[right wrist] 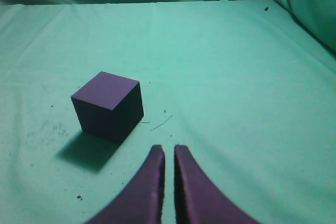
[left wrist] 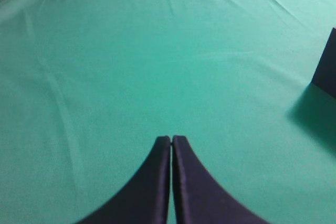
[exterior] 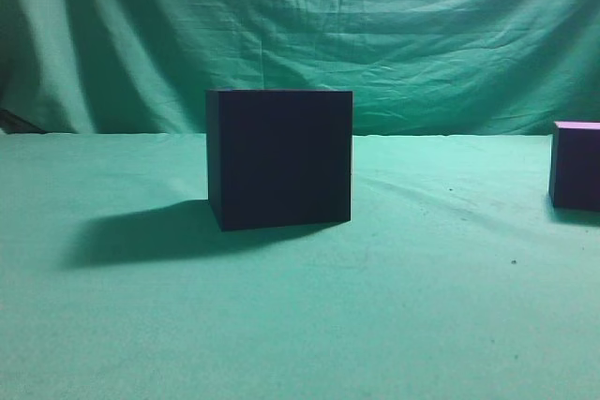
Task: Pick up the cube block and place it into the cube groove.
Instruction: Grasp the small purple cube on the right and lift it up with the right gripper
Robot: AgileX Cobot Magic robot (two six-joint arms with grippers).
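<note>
The small purple cube (right wrist: 107, 107) is seen resting on the green cloth (right wrist: 236, 77), ahead and to the left of the right claw (right wrist: 169, 150), apart from it. That claw is closed on nothing (a thin slit remains between its tips). The left claw (left wrist: 171, 140) is pressed together, empty. The big dark box (exterior: 279, 157) stands mid-table, well apart from the cube.

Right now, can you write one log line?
cube block: on cloth, untouched | cube groove: mid-table | left gripper: shut | right gripper: nearly shut, empty
</note>
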